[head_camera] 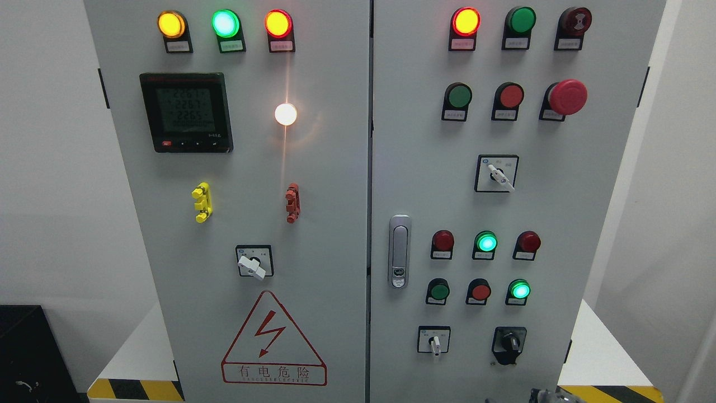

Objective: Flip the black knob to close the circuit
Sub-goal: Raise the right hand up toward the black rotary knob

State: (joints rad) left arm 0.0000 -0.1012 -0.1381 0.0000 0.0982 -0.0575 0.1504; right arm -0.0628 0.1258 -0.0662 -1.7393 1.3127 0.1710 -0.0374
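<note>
A grey electrical cabinet (pixel 335 224) fills the head view, its two doors shut. The black knob (pixel 509 340) sits at the lower right of the right-hand door, just right of a white-handled selector switch (pixel 434 340) and below a lit green lamp (pixel 519 290). On the left door, a digital meter (pixel 186 112) glows beside a bright white lamp (pixel 286 114), above a red lightning warning triangle (pixel 273 338). At the bottom edge, below the knob, a sliver of metallic parts (pixel 545 396) shows; which hand it is, and how its fingers stand, cannot be told.
</note>
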